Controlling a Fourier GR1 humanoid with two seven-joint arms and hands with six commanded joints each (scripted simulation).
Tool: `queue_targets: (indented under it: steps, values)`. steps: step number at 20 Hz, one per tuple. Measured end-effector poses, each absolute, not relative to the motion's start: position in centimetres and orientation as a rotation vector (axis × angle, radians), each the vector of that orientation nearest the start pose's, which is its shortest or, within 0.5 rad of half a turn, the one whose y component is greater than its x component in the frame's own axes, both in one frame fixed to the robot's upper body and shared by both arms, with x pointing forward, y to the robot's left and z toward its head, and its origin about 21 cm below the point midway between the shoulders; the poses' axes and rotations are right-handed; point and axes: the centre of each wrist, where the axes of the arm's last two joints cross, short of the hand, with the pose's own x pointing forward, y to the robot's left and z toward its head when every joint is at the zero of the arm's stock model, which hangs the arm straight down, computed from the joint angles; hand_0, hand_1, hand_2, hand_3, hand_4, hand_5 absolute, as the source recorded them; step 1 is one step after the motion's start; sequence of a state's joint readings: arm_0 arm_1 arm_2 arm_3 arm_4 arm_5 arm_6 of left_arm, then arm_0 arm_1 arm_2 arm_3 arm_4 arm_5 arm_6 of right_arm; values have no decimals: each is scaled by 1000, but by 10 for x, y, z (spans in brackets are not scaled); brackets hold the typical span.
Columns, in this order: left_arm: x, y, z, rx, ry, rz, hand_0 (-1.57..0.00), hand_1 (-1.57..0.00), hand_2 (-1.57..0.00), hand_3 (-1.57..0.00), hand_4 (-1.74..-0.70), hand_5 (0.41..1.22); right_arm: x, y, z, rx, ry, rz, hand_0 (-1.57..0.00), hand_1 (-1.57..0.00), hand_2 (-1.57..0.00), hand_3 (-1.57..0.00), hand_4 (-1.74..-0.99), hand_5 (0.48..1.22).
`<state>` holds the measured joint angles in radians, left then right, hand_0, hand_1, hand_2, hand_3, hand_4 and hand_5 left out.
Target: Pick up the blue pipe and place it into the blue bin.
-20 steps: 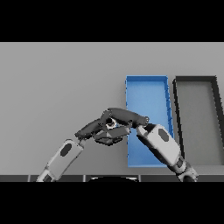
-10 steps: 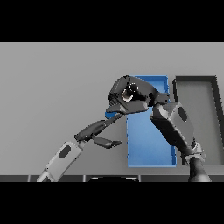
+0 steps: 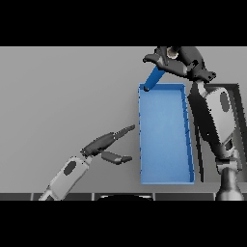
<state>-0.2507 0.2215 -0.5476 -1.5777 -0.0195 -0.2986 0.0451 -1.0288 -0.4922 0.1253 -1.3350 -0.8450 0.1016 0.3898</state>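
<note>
- Left hand (image 3: 103, 144): idle at about 7 o'clock on the desk (image 3: 67, 96), just left of the bin. Fingers straight and relaxed, thumb apart, holding nothing. You can leave it where it is.
- Blue pipe (image 3: 153, 78): one, at about 1 o'clock. It hangs tilted, upper end in the right hand, lower end at the bin's far left corner. You cannot tell from this view whether that tip touches the rim or sits just above it.
- Blue bin (image 3: 164, 181): one, long and open-topped, running from 1 o'clock down to 5 o'clock. Nothing shows inside it.
- Right hand (image 3: 172, 61): raised beyond the bin's far end, fingers curled round the upper part of the pipe.
- Step in hand, as judged: carry and place. The pipe's low end sits at the corner, not over the floor, so bring the hand toward 5 o'clock until the whole pipe is above the bin's open middle. Lower before you let go; a release from here could tip it over the far rim onto the desk.
- Dark bin (image 3: 239, 120): one, just right of the blue one, mostly hidden by the right arm. Keep the pipe out of it.
</note>
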Motion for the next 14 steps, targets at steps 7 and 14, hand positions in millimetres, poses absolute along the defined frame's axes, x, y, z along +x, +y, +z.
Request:
queue_targets:
  steps: [7,14]
  values:
    - [264,128,40,-430,-1506,-985,1,1,1,1,-888,473,391,-225,212,414,-1459,275,-1571,-1571,-1571,-1571,-1741,1120]
    - [266,129,42,-432,-1524,-977,1,1,1,1,-882,462,366,-248,140,302,-1114,214,-1571,-1571,-1571,-1571,-1622,1121]
